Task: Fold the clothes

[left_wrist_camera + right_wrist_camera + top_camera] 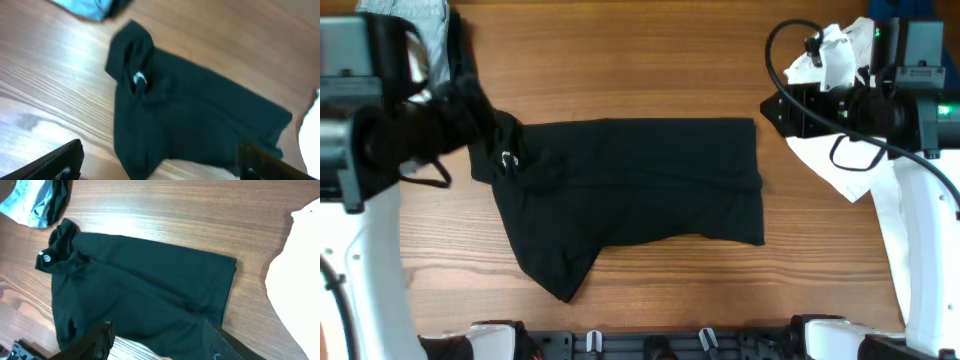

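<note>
Black shirt (630,190) lies mid-worktop (620,70), collar at left, looks partly folded. My left tool (160,162) is wide and empty above it, and my right tool (159,337) is part open and empty too. Mid-fold, I judge. Next I need to pinch the lower-left flap and bring it inward.

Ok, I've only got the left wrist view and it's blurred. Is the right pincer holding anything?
Observer: No. Its own camera shows the right pincer open and empty.
Operator: And the white patch at my right edge?
Observer: A white garment; overhead it runs beneath the right arm, with a gap between it and the black shirt.
Operator: The pale mark on the shirt?
Observer: A small round white logo, sharp in the right wrist view.
</note>
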`<action>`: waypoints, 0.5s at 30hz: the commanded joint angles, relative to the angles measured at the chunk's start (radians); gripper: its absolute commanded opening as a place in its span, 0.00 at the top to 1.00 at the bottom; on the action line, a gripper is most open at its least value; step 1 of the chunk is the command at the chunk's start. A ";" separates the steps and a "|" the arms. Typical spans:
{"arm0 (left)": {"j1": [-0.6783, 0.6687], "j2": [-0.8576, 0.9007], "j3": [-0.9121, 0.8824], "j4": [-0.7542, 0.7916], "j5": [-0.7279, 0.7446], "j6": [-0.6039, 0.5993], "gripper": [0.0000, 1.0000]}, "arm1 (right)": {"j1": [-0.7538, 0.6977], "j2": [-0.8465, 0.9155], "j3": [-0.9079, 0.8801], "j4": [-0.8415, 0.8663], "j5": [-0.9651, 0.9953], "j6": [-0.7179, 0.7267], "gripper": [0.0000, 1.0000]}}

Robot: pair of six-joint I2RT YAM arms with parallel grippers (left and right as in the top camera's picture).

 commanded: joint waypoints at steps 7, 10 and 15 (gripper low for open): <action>-0.429 -0.047 -0.345 -0.004 -0.275 -0.546 0.00 | 0.030 -0.043 -0.022 -0.093 0.021 0.004 0.37; -0.493 -0.066 -0.475 0.042 -0.285 -0.631 0.00 | 0.066 -0.043 -0.073 -0.082 0.070 0.042 0.36; -0.508 -0.082 -0.678 0.156 -0.222 -0.671 0.01 | 0.151 -0.044 -0.220 0.013 0.142 0.161 0.36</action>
